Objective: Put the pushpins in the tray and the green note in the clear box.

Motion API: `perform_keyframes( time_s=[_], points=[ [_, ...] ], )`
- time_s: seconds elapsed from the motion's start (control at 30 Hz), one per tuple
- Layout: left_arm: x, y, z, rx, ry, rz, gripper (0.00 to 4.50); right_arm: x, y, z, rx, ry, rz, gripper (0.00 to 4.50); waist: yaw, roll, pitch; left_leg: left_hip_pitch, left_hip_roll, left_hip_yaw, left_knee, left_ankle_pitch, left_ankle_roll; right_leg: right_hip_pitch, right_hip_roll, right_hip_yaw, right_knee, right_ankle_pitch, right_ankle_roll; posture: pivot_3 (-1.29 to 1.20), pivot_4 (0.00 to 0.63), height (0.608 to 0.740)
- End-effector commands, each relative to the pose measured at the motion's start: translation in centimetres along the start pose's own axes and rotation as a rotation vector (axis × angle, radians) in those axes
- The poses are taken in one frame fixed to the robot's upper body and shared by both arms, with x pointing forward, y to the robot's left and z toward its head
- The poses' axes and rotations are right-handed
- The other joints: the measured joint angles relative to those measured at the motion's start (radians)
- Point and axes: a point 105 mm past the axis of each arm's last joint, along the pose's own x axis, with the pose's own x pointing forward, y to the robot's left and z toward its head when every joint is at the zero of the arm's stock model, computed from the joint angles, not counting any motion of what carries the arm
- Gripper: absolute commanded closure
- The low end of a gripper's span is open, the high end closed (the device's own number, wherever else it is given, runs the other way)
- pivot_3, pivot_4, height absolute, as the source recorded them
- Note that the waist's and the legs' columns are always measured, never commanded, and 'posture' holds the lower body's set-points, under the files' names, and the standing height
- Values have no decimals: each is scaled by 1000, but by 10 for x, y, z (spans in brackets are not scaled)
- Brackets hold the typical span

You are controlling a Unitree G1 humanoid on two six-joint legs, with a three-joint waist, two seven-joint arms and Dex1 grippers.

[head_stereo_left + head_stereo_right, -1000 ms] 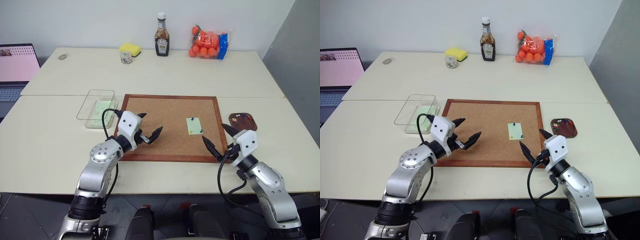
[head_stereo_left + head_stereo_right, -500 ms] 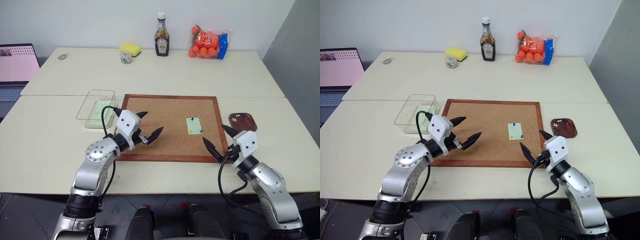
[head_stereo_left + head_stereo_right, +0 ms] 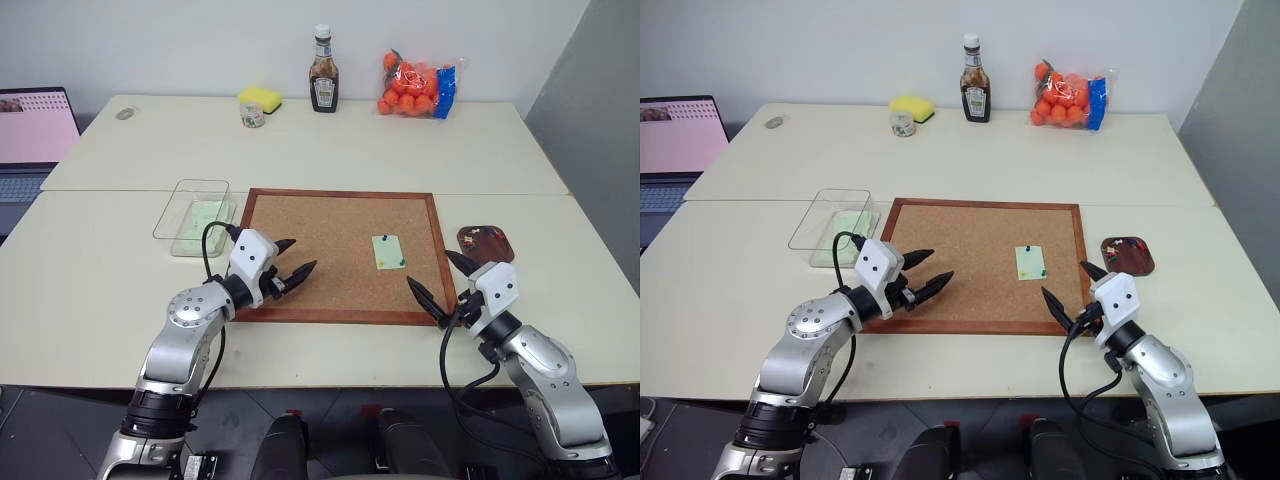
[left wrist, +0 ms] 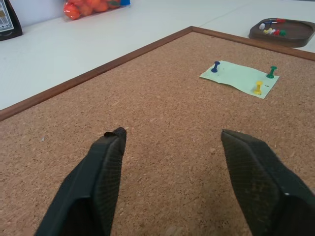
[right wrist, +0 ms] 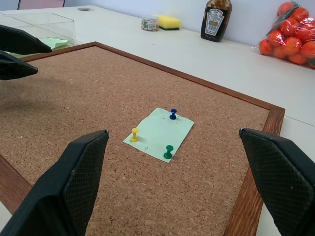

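The green note (image 3: 388, 251) lies on the corkboard (image 3: 330, 225), right of its middle. Three pushpins hold it down: a blue one (image 5: 173, 114), a yellow one (image 5: 134, 134) and a green one (image 5: 169, 152). The dark oval tray (image 3: 486, 241) sits just past the board's right edge with colourful pins inside. The clear box (image 3: 193, 216) stands left of the board and holds a pale green slip. My left gripper (image 3: 298, 256) hovers open and empty over the board's near left corner. My right gripper (image 3: 429, 270) stands wide open at the near right corner, pointing at the note.
Along the table's far edge stand a sauce bottle (image 3: 323, 84), a yellow sponge (image 3: 260, 98), a small jar (image 3: 253, 115) and a bag of oranges (image 3: 415, 84). A laptop (image 3: 35, 130) sits at the far left.
The left gripper's fingers have drawn closer together but still stand apart. The right gripper has not moved.
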Motion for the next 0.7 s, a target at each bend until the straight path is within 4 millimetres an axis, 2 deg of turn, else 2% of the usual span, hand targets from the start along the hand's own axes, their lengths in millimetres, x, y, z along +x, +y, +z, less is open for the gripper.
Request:
perform_keyframes(
  time_s=[0.03,0.2,0.43,0.7],
  points=[
    [-1,10,7,56,-11,8,2177,0,0,18,-29,-55,6,0,0,0,0,0,0,0,0,0,0,0,0,0,0,0,0,0,150,740],
    [4,9,-5,58,48,-28,3110,3,-3,16,-44,-19,5,0,1,0,0,0,0,0,0,0,0,0,0,0,0,0,0,0,150,740],
    [12,13,-8,65,69,-29,4356,7,-3,24,-36,-24,14,0,0,0,0,0,0,0,0,0,0,0,0,0,0,0,0,0,150,740],
    [20,10,-24,31,147,-39,4449,22,-18,32,-3,31,-32,0,-1,0,0,0,0,0,0,0,0,-1,1,0,0,0,0,0,150,740]
  ],
)
